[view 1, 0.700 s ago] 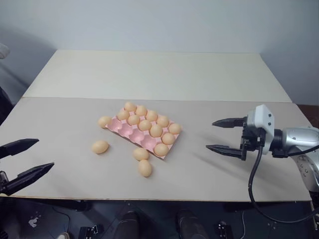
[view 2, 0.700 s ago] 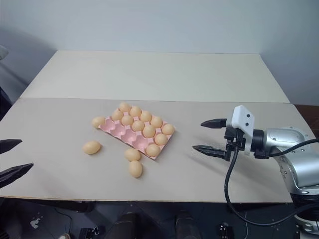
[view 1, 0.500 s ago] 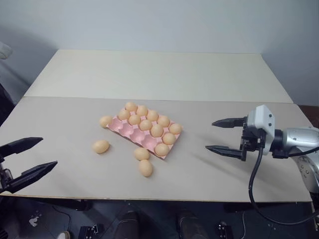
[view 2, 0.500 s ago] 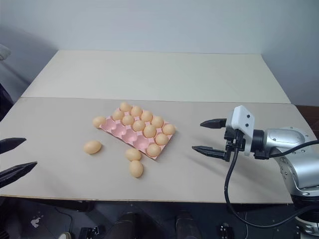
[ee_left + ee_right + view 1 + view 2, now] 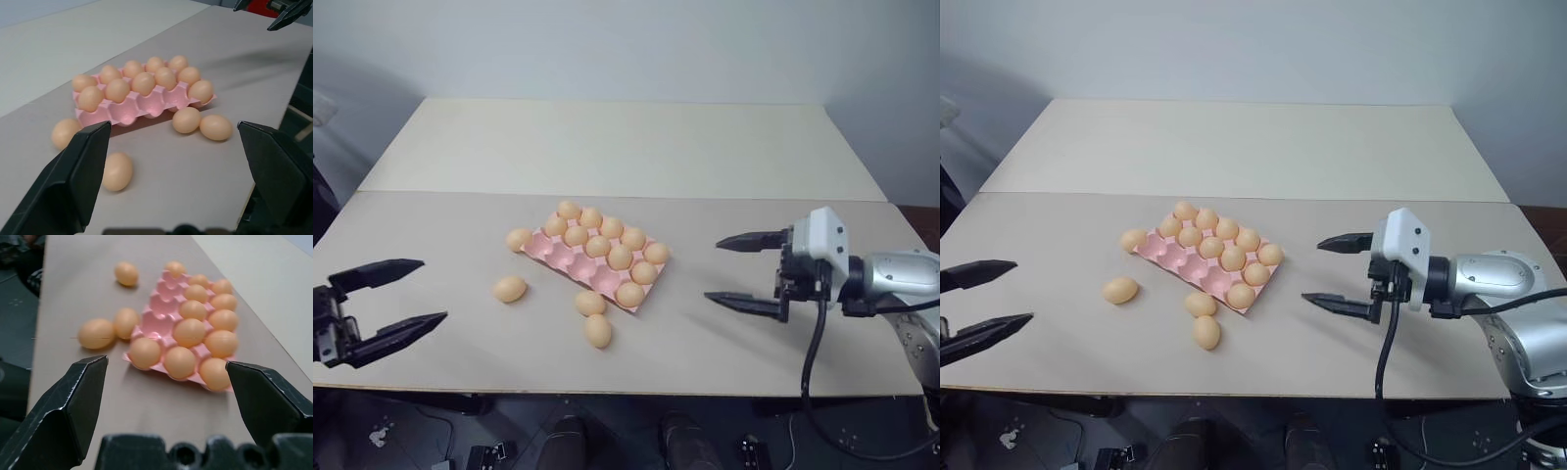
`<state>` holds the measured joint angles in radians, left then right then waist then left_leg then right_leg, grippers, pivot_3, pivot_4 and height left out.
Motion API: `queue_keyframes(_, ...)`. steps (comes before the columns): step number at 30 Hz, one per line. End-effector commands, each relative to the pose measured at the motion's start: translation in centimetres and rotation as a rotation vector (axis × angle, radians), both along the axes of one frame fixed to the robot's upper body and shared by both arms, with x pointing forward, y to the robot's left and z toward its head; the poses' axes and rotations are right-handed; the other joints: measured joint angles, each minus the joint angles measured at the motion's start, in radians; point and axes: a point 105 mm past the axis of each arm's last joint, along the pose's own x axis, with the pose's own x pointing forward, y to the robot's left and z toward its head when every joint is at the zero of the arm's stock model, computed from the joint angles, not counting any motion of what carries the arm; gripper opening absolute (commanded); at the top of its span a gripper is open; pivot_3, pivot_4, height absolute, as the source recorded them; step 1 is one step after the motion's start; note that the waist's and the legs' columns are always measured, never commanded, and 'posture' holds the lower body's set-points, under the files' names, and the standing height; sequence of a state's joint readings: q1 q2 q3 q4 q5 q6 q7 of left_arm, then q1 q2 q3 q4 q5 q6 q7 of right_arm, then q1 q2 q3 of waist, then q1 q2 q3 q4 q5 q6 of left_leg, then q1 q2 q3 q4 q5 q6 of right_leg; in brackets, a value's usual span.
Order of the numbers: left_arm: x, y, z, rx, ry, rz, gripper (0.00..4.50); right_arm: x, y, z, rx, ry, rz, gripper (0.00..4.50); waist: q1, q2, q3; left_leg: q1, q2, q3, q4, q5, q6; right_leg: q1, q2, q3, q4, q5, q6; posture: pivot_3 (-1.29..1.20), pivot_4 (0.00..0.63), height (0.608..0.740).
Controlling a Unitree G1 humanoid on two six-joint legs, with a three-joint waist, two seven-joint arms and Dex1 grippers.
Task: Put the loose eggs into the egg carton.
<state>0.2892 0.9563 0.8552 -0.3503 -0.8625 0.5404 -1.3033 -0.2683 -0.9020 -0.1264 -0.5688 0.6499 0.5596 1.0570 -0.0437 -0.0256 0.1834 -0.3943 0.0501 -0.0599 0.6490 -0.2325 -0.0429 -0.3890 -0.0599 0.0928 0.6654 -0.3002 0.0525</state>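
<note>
The table (image 5: 636,147) is the largest thing here, a pale surface with a seam running across it just beyond the egg carton (image 5: 570,261). The pink egg carton lies aslant near the table's middle, lidless, with three rows of cups. Eleven tan-orange eggs sit in its cups; four cups along the row nearest the robot stand bare.

The right end effector (image 5: 736,271) hovers over the table to the right of the carton, well apart from it, fingers spread wide and holding nothing. The left end effector (image 5: 403,294) hangs at the table's near edge, left of the carton and well apart, fingers likewise wide and empty.

Four loose eggs lie on the table: one (image 5: 519,239) touching the carton's far left corner, one (image 5: 510,288) left of the carton, one (image 5: 590,303) just beside its near edge, and one (image 5: 598,330) close beside that egg, nearer the robot.
</note>
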Motion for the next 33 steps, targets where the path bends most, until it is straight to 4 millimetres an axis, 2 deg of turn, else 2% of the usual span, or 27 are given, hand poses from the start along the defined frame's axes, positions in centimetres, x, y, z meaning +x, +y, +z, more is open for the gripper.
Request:
queue_keyframes(1,0.6,-0.3,0.4,0.022,-0.009,-0.052,4.48,-1.0,1.8,0.2,-0.016,-0.021,0.078,4.50,-0.001,0.000,0.000,0.000,0.000,0.000,0.000,0.000,0.000,0.000,0.000,0.000,0.000,0.000,0.000,0.00,0.150,0.740)
queue_keyframes(9,2.1,-0.7,0.0,0.029,0.025,-0.140,4.48,-0.2,5.1,-2.5,-0.203,-0.204,0.245,4.50,-0.002,0.000,0.000,0.000,0.000,0.000,-0.002,0.000,0.000,-0.001,0.000,0.000,0.000,0.000,0.000,0.00,0.150,0.740)
queue_keyframes(12,2.3,-0.7,-0.3,0.020,0.029,-0.148,4.48,0.0,6.4,-2.6,-0.206,-0.248,0.312,4.50,-0.004,-0.001,0.000,0.000,0.000,0.000,-0.002,0.000,0.000,-0.002,0.000,0.000,0.000,0.000,0.000,0.00,0.150,0.740)
queue_keyframes(22,2.0,-0.4,-0.6,0.009,0.033,-0.131,4.48,0.8,10.3,-3.5,-0.300,-0.469,0.604,4.50,-0.004,0.000,0.000,0.000,0.000,0.000,-0.002,0.000,-0.001,-0.002,0.000,0.000,0.002,0.000,-0.001,0.00,0.150,0.740)
queue_keyframes(27,1.7,-0.3,-0.6,0.010,0.027,-0.119,4.48,1.5,11.4,-4.4,-0.344,-0.559,0.669,4.50,-0.003,-0.001,0.000,0.000,0.001,0.000,-0.002,0.001,-0.001,-0.002,0.000,-0.001,0.002,0.000,-0.001,0.00,0.150,0.740)
queue_keyframes(33,1.3,-0.2,-0.6,0.012,0.027,-0.106,4.48,1.6,13.8,-5.1,-0.349,-0.591,0.748,4.50,-0.005,-0.001,0.000,0.000,0.001,-0.001,-0.002,0.001,-0.001,-0.004,0.001,-0.001,0.006,0.000,-0.001,0.00,0.150,0.740)
